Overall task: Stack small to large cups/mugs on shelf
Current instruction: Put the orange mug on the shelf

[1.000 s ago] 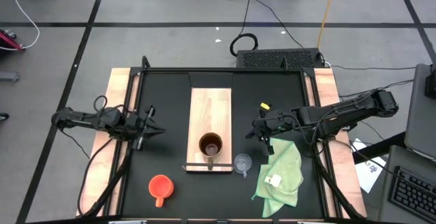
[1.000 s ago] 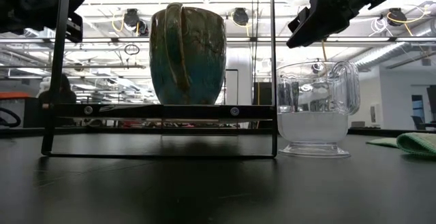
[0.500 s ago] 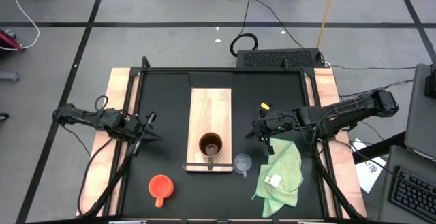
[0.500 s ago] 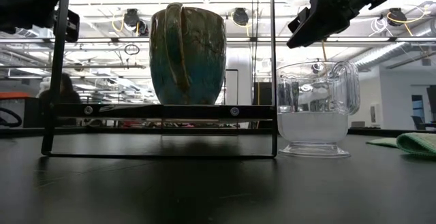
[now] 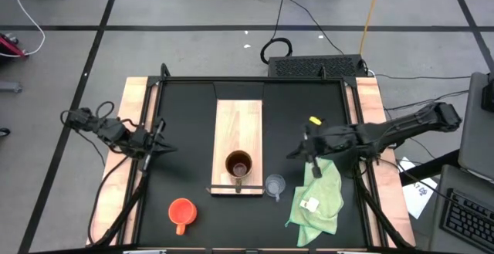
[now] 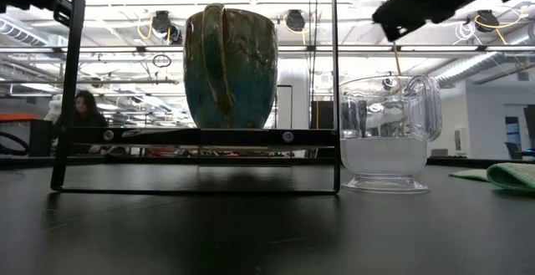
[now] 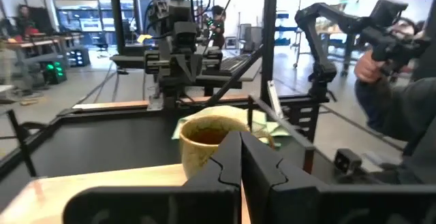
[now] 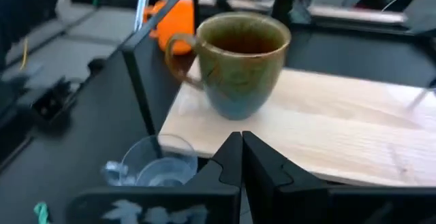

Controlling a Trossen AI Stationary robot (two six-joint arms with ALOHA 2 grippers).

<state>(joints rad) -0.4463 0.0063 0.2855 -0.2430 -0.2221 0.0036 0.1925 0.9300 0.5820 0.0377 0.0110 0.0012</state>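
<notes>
The light-wood shelf (image 5: 238, 127) lies across the middle of the table on a black frame (image 6: 196, 136). The brown mug (image 5: 238, 165) stands upright on the shelf's near end, its handle toward the near edge. The clear glass cup (image 5: 275, 184) stands on the tabletop right of that end. The orange-red mug (image 5: 182, 214) stands upright near the near left corner. My left gripper (image 5: 158, 143) hovers shut left of the shelf. My right gripper (image 5: 297, 152) hovers shut right of the shelf, by the green cloth's far end. Both wrist views face the brown mug (image 7: 214, 139) (image 8: 242, 64).
A light green cloth (image 5: 318, 194) lies on the table's right side, just right of the glass cup and under my right arm. Black frame posts (image 6: 71, 74) rise at the shelf's near end. Bare black tabletop (image 5: 185, 115) lies between my left gripper and the shelf.
My left gripper has drawn back toward the table's left edge, away from the shelf. My right gripper has pulled toward the right edge and risen a little. The mugs, the glass cup and the shelf have kept still.
</notes>
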